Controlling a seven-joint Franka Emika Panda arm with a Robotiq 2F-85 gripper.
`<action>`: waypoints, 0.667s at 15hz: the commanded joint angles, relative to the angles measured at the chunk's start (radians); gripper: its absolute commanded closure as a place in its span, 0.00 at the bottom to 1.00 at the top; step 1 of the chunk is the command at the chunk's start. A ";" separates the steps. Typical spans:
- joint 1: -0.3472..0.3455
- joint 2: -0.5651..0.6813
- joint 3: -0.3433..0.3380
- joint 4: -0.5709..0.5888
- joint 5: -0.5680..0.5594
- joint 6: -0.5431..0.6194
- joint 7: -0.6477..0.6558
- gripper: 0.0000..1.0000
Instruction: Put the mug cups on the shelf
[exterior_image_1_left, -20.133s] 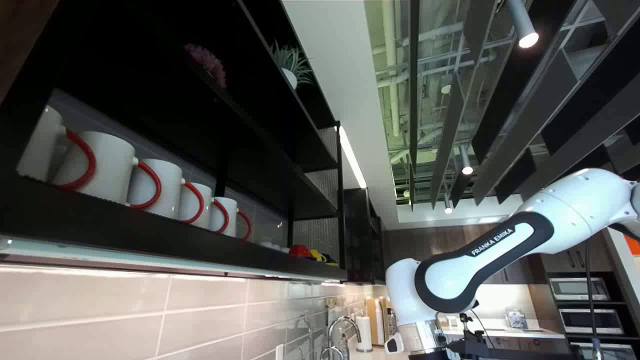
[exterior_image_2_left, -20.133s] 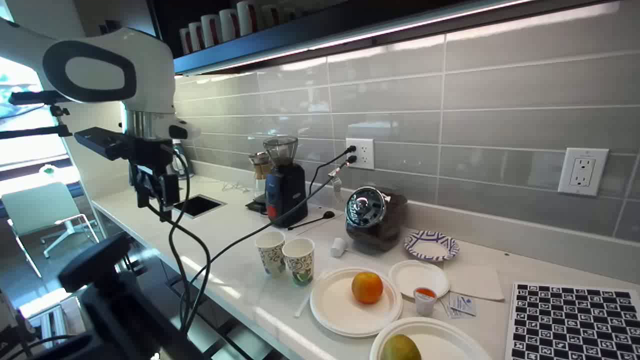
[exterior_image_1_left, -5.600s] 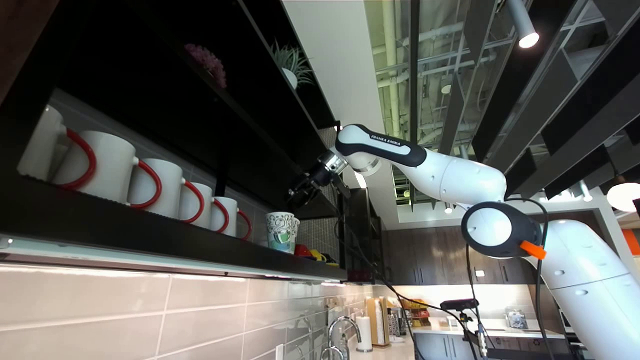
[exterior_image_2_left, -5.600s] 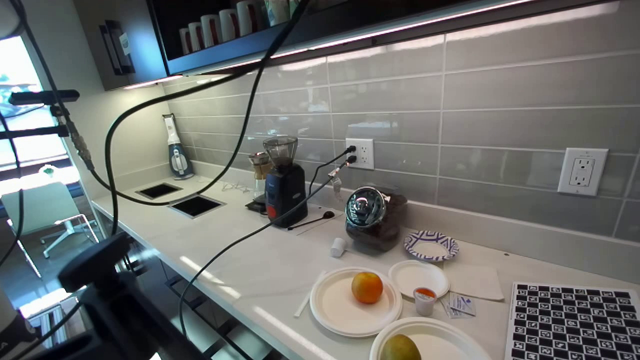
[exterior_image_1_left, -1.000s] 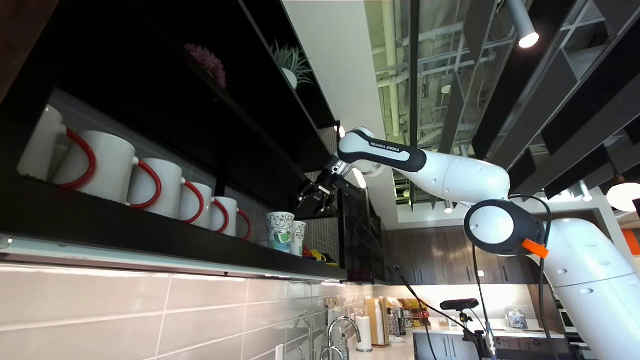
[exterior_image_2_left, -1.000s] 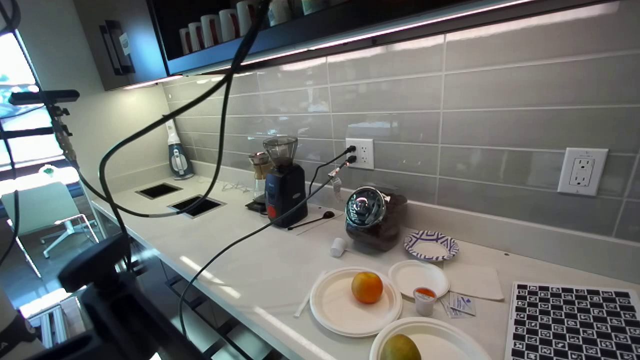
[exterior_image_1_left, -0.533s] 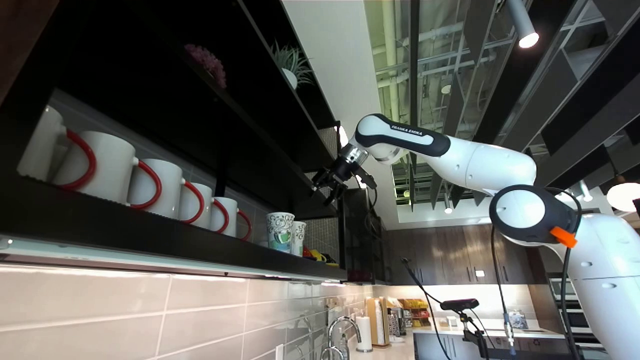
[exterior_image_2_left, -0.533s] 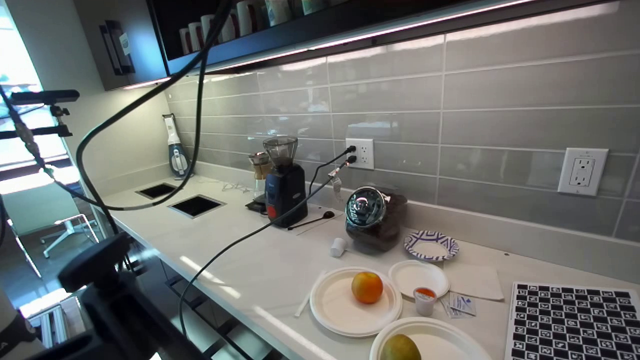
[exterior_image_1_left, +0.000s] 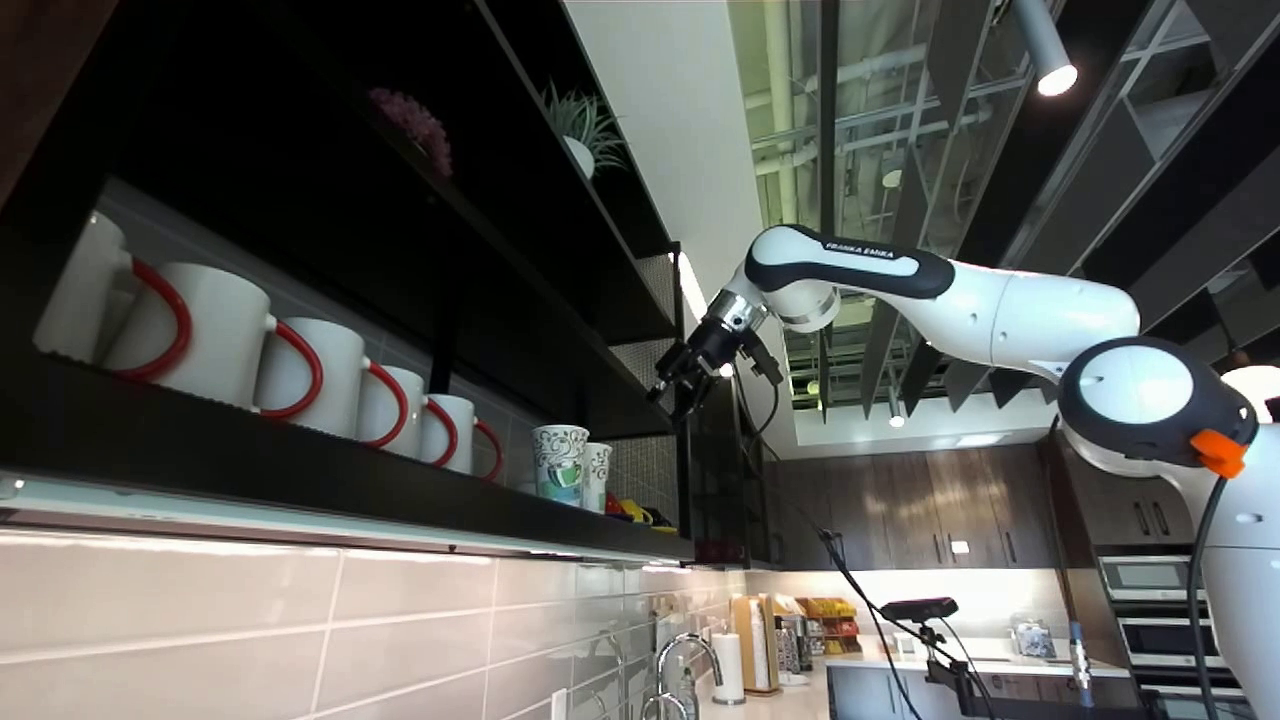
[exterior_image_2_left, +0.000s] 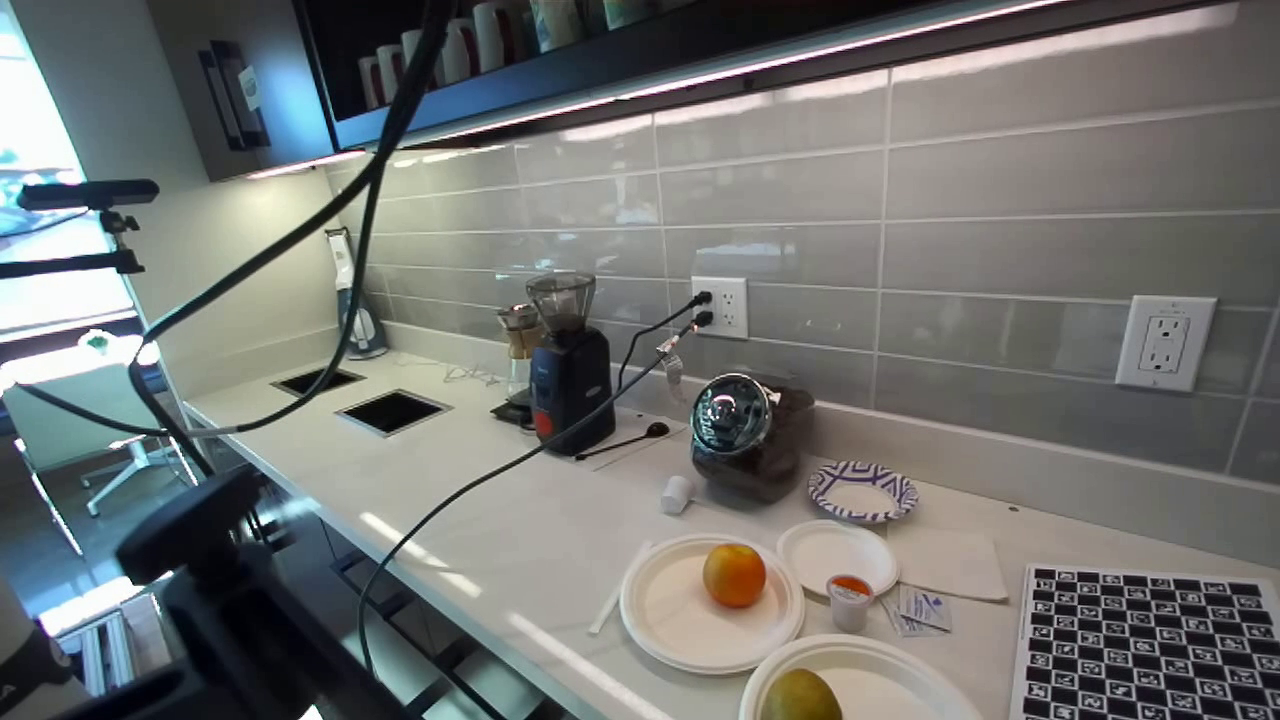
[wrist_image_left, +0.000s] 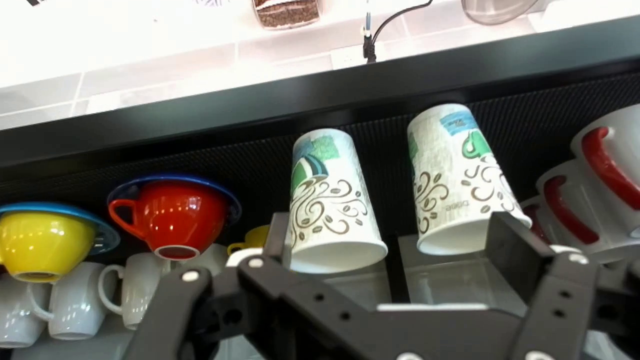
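Note:
The mug cups are two pale paper cups with green markings. They stand upright and apart on the dark shelf (exterior_image_1_left: 330, 465), the nearer cup (exterior_image_1_left: 561, 465) and the farther cup (exterior_image_1_left: 596, 477). In an exterior view only lower parts of both cups (exterior_image_2_left: 556, 22) (exterior_image_2_left: 625, 10) show at the top edge. The wrist view is upside down, and both cups (wrist_image_left: 330, 200) (wrist_image_left: 452, 185) show there with open rims. My gripper (exterior_image_1_left: 664, 402) is open and empty, above and in front of the cups. In the wrist view its fingers (wrist_image_left: 392, 227) are spread wide.
White red-handled mugs (exterior_image_1_left: 213, 335) stand in a row beside the cups. A red cup (wrist_image_left: 182, 215) and a yellow cup (wrist_image_left: 45, 242) stand on the other side. The upper shelf board (exterior_image_1_left: 560, 310) hangs above. Below, the counter holds plates (exterior_image_2_left: 690, 640) and a grinder (exterior_image_2_left: 572, 385).
About twenty seconds ago both cups stood on the counter; now both are on the shelf. In the last second the arm and open gripper have drawn back from the cups and shelf.

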 joint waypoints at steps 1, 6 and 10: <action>0.009 -0.143 0.018 -0.231 0.005 0.089 -0.053 0.00; 0.004 -0.240 0.035 -0.395 -0.009 0.165 -0.112 0.00; -0.014 -0.289 0.044 -0.477 -0.010 0.201 -0.139 0.00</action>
